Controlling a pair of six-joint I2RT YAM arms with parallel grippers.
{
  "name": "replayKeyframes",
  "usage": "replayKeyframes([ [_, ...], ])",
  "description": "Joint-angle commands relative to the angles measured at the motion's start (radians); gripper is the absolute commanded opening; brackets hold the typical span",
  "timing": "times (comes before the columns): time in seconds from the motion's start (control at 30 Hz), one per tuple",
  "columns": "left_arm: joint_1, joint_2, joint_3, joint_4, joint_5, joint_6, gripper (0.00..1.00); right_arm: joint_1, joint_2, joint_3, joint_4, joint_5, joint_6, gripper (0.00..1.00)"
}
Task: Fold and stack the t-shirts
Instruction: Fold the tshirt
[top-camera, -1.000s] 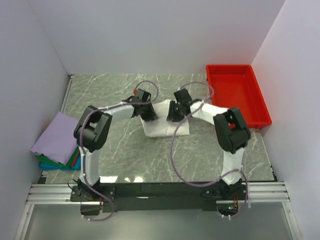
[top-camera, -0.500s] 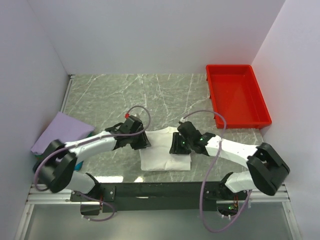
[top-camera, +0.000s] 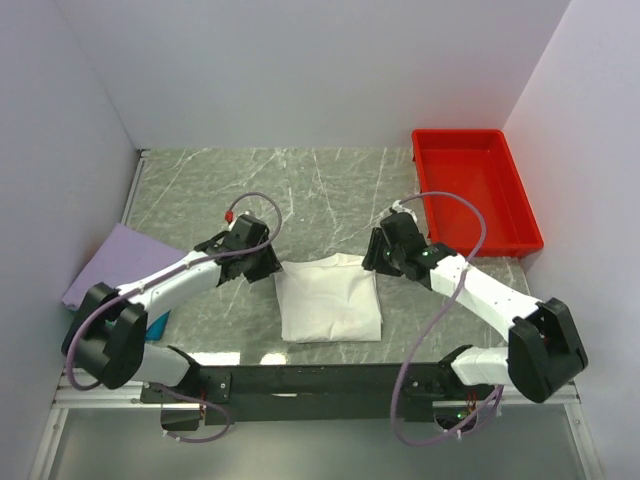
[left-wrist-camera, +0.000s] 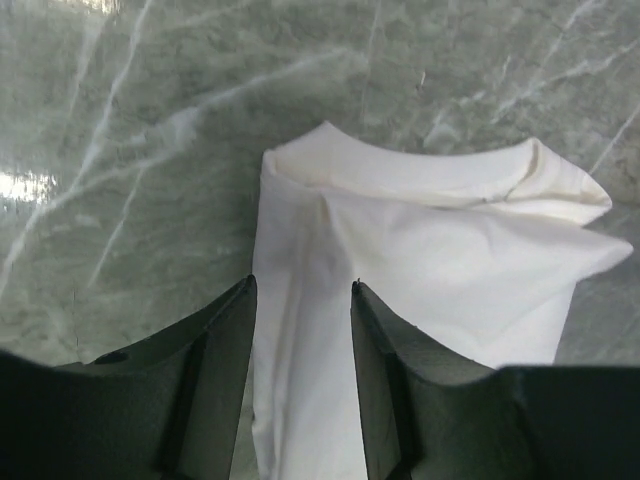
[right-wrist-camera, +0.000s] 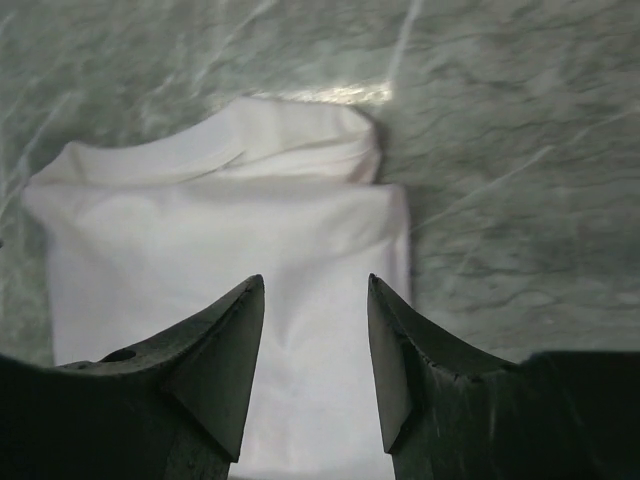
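Both pincers have just let go: my left pincer (left-wrist-camera: 300, 285) and right pincer (right-wrist-camera: 315, 285) hang open, empty. The white t-shirt (top-camera: 330, 298) lies folded on the tabletop (top-camera: 220, 190), left of and nearer than the red tray (top-camera: 457, 133), with the right pincer between them. The fold seems finished; stacking is next.

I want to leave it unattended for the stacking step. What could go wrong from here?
1. The white t-shirt has a puffy far edge with one corner poking out; lifting could spill the fold open.
2. The left tool and right tool hover open at opposite far corners; an uneven grab may skew it.
3. The left arm's elbow sits beside the lavender t-shirt and might nudge that stack.
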Motion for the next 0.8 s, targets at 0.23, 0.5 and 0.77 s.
replayKeyframes([
  [0.23,0.023,0.138,0.101,0.069,0.02,0.064,0.48,-0.085,0.174,0.066,0.074,-0.036,-0.059,0.53],
  [0.5,0.029,0.18,0.115,0.111,0.055,0.069,0.45,-0.091,0.247,0.067,0.121,-0.044,-0.041,0.47],
  [0.77,0.029,0.183,0.129,0.111,0.057,0.087,0.16,-0.106,0.227,0.089,0.112,-0.039,-0.041,0.06],
])
